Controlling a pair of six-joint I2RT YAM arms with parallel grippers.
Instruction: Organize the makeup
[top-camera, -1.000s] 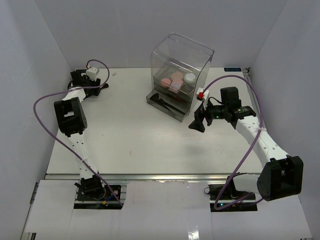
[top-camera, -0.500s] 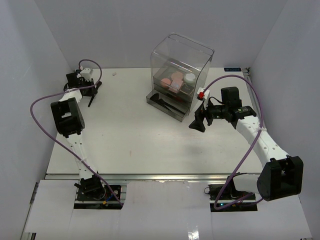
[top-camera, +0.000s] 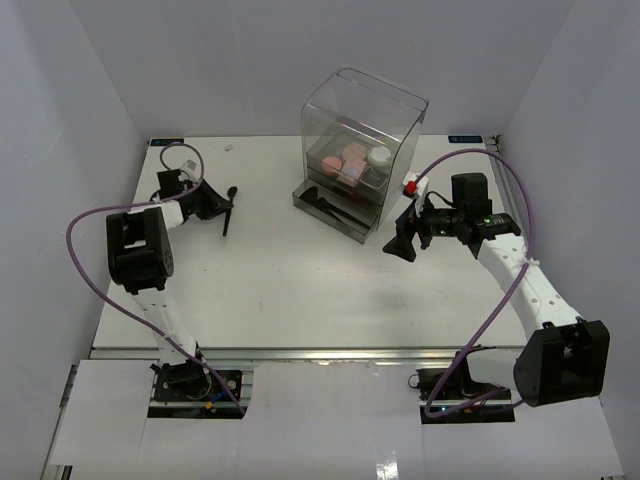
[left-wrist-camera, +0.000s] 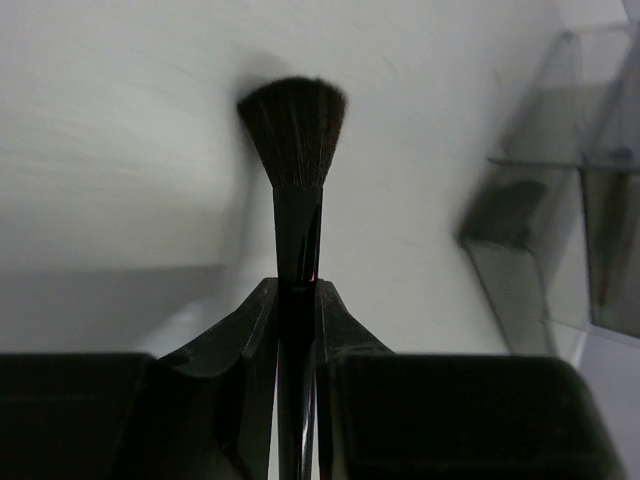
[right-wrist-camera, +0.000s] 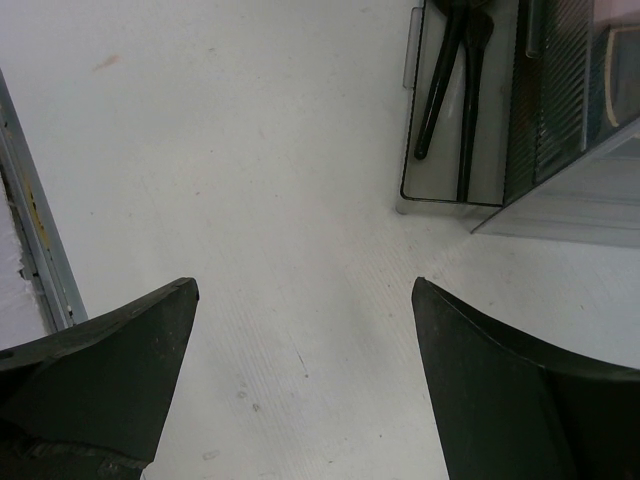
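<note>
1. Bases of both arms sit at the near edge of the white table (top-camera: 280, 290), left arm on the left, each trailing a purple cable.
2. On the right side, my right gripper (top-camera: 403, 240) hovers over bare table with its jaws spread wide and nothing between them. Its wrist camera shows only tabletop between the two dark fingers (right-wrist-camera: 100, 370).
3. Further back on the left, my left gripper (top-camera: 212, 203) is closed most of the way on a black-handled brush (top-camera: 228, 212). Seen from the left wrist, the thin handle is pinched between the fingertips (left-wrist-camera: 250, 320), and the fan of dark bristles points away from the gripper. The brush looks lifted off the table, but I cannot be sure from the blurred view.
4. Just beyond the right gripper, a drawer (right-wrist-camera: 405, 195) is pulled out from the bottom of the clear box (top-camera: 390, 110). Two more black brushes (right-wrist-camera: 440, 90) lie inside it side by side.
5. Farthest back, the box's upper compartment holds pink compacts (top-camera: 352, 157) and a small white jar (top-camera: 380, 156), close together.
</note>
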